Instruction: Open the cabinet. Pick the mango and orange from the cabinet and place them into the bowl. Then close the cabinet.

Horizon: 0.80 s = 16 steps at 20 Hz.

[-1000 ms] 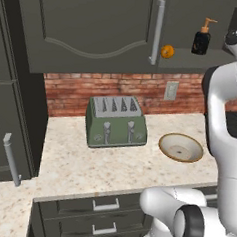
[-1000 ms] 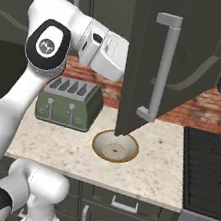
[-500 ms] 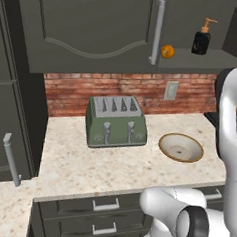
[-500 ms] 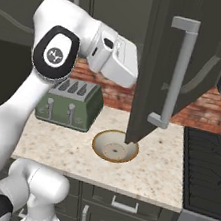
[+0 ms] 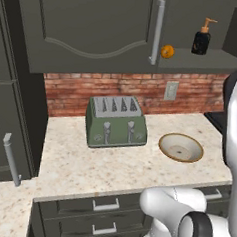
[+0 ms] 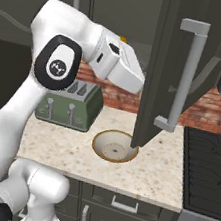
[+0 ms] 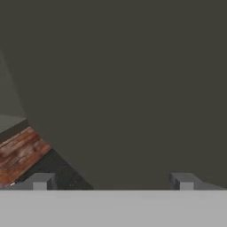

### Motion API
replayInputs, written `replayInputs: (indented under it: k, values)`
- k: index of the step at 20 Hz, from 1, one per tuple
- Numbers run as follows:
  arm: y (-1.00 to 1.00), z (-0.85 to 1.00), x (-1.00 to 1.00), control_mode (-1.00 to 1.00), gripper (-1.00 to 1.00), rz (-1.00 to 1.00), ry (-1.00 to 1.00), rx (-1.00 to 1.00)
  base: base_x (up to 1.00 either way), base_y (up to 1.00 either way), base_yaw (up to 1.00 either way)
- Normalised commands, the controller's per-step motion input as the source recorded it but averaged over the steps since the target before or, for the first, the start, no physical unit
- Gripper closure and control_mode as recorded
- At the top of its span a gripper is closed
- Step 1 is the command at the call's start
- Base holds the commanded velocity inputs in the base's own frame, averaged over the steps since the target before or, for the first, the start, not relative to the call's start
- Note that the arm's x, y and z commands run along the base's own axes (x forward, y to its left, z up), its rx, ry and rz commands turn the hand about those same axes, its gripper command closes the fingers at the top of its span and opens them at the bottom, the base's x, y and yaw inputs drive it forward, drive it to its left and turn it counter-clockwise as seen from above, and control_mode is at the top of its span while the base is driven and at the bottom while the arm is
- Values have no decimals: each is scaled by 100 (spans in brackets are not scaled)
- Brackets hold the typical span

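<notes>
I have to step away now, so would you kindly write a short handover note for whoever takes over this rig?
Gripper: open, holding nothing, fingertips spread in the hand view and close against a dark flat face, most likely the inside of the open door.
Cabinet: right door swung wide open, left door shut.
Orange: on the cabinet shelf, beside the soap bottle.
Mango: cannot be made out from these views.
Bowl: on the counter right of the toaster, empty.
Done: cabinet opened.
Left: move both fruits into the bowl, then close the door.
</notes>
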Motion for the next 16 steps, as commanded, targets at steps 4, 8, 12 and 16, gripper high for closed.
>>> replayInputs:
  k: [4,8,12,16]
  values:
    - [17,-3,0,-100,-100,22,0,0,0,0,0]
    - [22,0,0,-100,-100,25,0,0,0,0,0]
    - [34,0,0,-100,-100,27,0,0,0,0,0]
    - [55,0,0,-100,-100,33,3,0,0,0,0]
